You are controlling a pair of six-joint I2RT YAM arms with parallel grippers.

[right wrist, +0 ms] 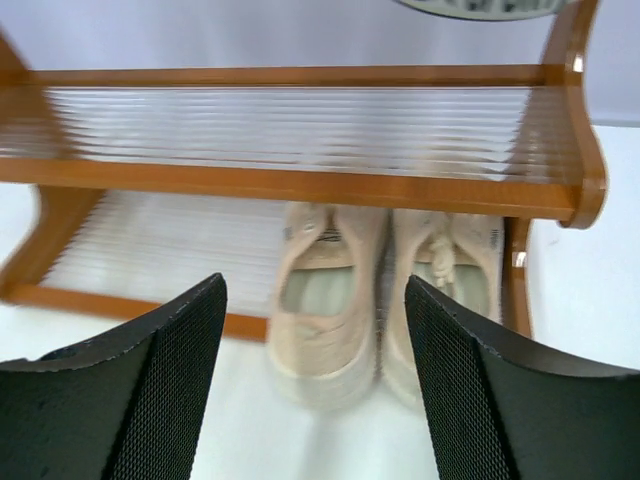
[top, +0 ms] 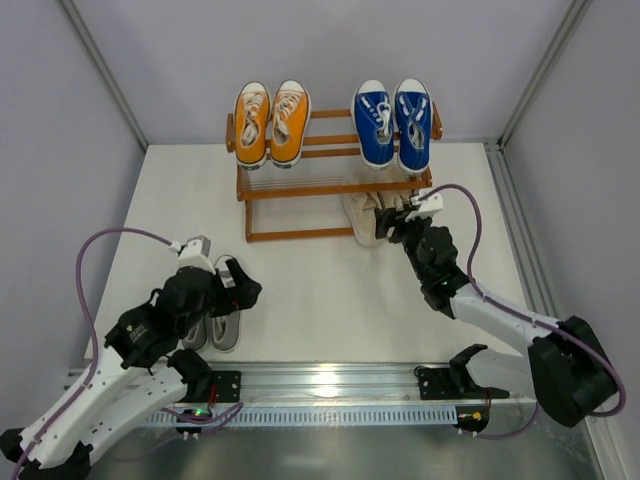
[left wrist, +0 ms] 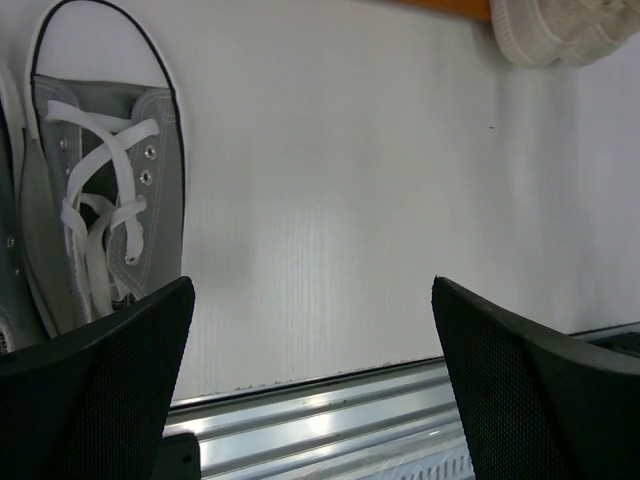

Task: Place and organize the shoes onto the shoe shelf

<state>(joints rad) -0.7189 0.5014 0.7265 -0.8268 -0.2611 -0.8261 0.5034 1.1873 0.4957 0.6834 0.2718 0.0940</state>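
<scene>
Top external, white table (top: pixel 320 300), perhaps grey walls (top: pixel 400 45), left gripper (left wrist: pixel 312 300), right gripper (right wrist: pixel 315 295) both parted

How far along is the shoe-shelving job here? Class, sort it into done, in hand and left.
Done: the orange pair and blue pair sit on the top tier of the shoe shelf. In hand: the cream pair lies on the lower tier's right side, heels overhanging, the open right gripper empty before it. Left: the grey pair lies on the table beside the open left gripper.

The left arm (top: pixel 100 400) and right arm (top: pixel 495 312) share white shells, black joints, purple cables (top: pixel 82 280) and black mesh-textured tool fingers (left wrist: pixel 100 380).
</scene>
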